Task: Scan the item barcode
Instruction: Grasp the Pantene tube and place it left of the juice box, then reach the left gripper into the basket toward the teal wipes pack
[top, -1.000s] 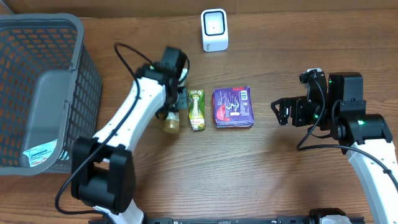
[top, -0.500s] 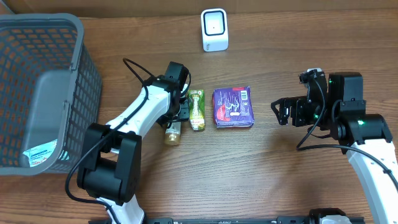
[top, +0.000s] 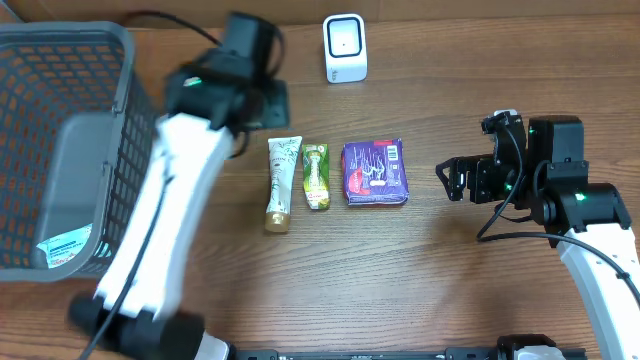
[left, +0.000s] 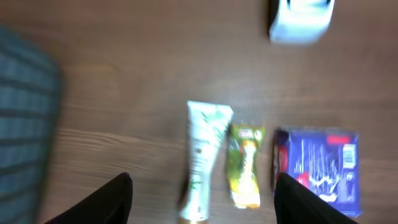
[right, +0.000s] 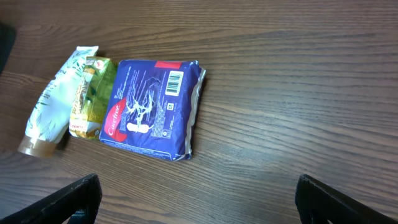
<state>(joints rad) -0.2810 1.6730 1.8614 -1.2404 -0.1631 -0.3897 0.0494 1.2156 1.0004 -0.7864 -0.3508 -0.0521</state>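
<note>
Three candidate items lie side by side just left of the centre of the table (top: 420, 290): a pale tube (top: 279, 183), a green pouch (top: 316, 175) touching its right side, and a blue pack (top: 374, 171) just beside the pouch. All three have their long axes running from the far edge toward the near edge, and the tube's cap points at the near edge. Only the blue pack shows a printed barcode (right: 176, 79), face up near its far right corner. The left wrist view is blurred, so a code on the tube or pouch can be neither confirmed nor ruled out. The scanner (top: 345, 47) stands at the middle of the far edge with its window facing up, and a grey basket (top: 128, 45) occupies the far left corner. The left gripper (left: 203, 186) hangs above the table between the row and the far edge, left of the scanner. Its fingers are spread wide and hold nothing, and the tube lies directly ahead of it toward the near edge. The right gripper (right: 199, 186) is likewise spread and empty, level with the row but well apart, toward the right edge. Judgement: the left arm is nearer the tube and the scanner, while the right arm faces the pack's open right side.
</note>
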